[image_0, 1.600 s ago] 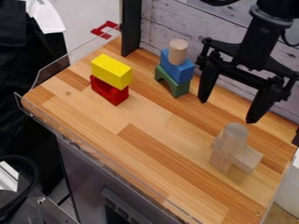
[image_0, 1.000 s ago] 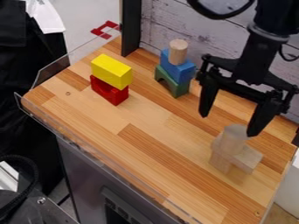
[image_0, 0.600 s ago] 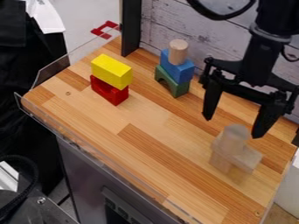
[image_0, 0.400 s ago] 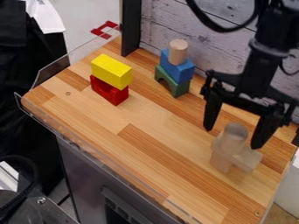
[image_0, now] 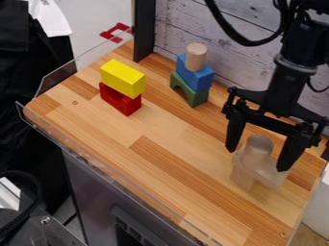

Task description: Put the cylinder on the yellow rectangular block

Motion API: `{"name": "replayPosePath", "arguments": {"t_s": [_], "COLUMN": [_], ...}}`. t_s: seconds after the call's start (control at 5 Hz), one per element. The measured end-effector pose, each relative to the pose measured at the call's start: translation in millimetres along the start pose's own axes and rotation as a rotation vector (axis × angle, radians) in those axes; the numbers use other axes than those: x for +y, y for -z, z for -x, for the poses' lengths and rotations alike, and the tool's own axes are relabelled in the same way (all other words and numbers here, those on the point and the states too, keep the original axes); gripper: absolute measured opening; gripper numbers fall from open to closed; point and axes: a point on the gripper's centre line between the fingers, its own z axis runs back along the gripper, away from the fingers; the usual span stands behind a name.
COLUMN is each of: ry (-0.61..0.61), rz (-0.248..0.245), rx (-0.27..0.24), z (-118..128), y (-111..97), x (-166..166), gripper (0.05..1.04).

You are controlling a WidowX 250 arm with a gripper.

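Ideally, the hand (image_0: 257, 159), its fingers spread apart, should be centred around the pale cylinder (image_0: 258, 145) atop the plain wooden blocks (image_0: 270, 174), then closed gently and evenly.

Inscriptions: no text, label, brand, number or sign is showing legibly on any item.
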Motion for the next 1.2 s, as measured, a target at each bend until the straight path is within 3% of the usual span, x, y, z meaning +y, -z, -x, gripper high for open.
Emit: {"name": "replayPosePath", "arguments": {"t_s": [0.2, 0.4, 0.6, 0.8, 1.0, 1.2], "ry": [-0.01, -0.018, -0.034, -0.086, -0.243, -0.351], "rz": [0.01, 0.014, 0.028, 0.052, 0.113, 0.207], "rx": [-0.01, -0.015, -0.017, -0.07, -0.168, -0.217], "z": [-1.6, -2.0, -4.2, -8.0, -16.2, -33.8], "y": [0.4, -0.1, -0.7, -24.3, -56.8, -68.8], "x": [-1.4, -2.0, -0.7, 18.5, 68.5, 112.4], "gripper": [0.687, 0.488, 0.487, 0.487, 0.487, 0.487]}}
